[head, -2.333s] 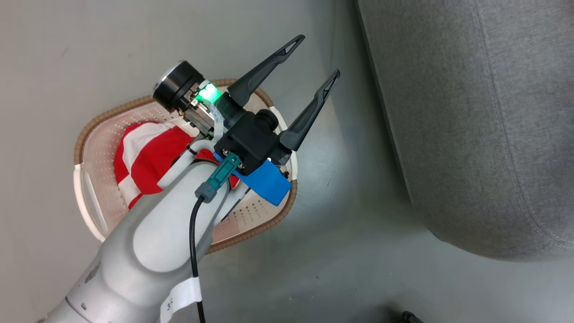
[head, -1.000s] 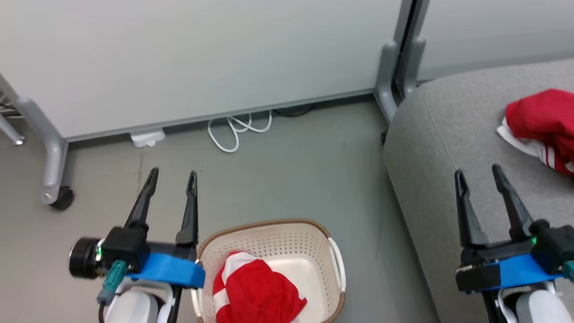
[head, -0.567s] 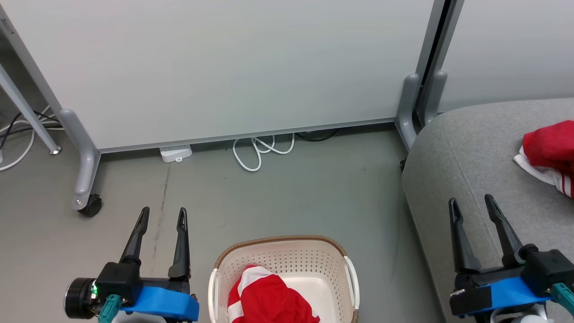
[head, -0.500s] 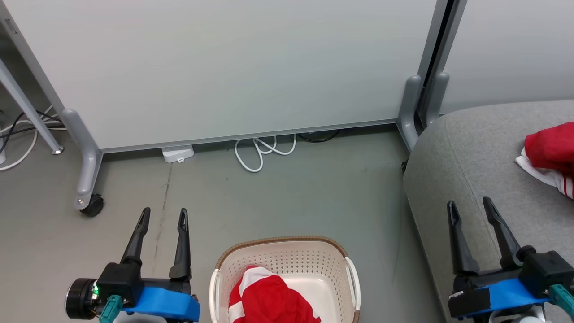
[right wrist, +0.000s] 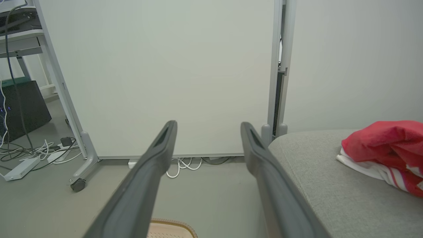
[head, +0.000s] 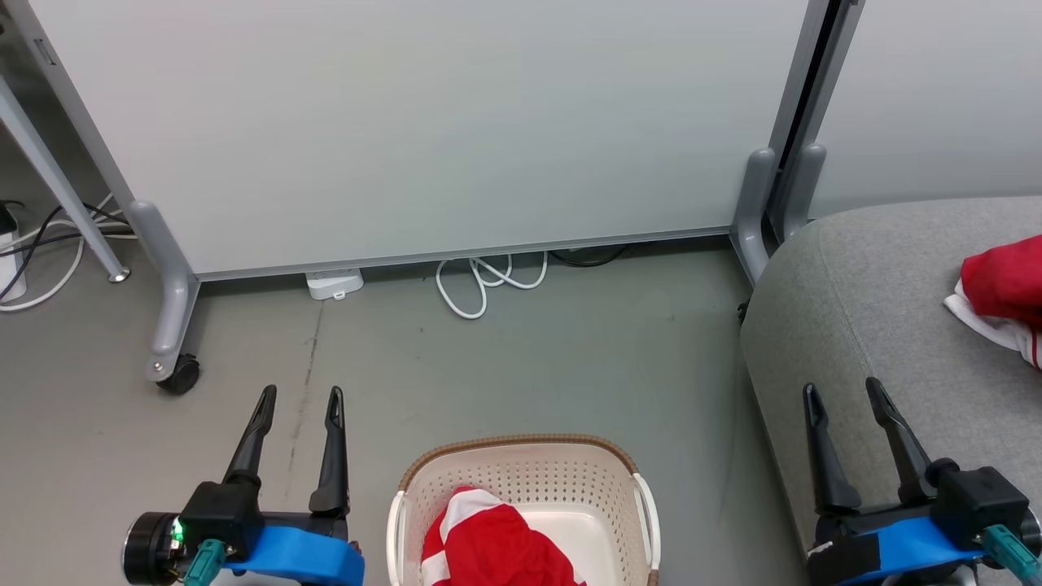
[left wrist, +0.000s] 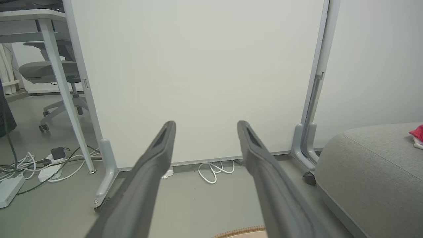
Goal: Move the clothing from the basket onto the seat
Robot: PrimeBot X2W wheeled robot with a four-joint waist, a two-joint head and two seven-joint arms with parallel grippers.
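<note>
Head view shows you grey floor (head: 570, 366), a pale wheeled partition (head: 448, 122) and a coiled white cable (head: 488, 285). Red clothing (head: 496, 545) lies in the basket (head: 521, 480); another piece (head: 1005, 281) rests on the seat (head: 879, 325). Your left gripper (head: 301, 392) and right gripper (head: 840, 386) hold fingers spread, empty.

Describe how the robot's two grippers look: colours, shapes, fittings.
Left gripper and right gripper match: two long, dark, tapering fingers with slotted tips on a black block, a bright blue band below and a teal plug at the side. The left wrist also carries a round black cylinder with a green light.
</note>
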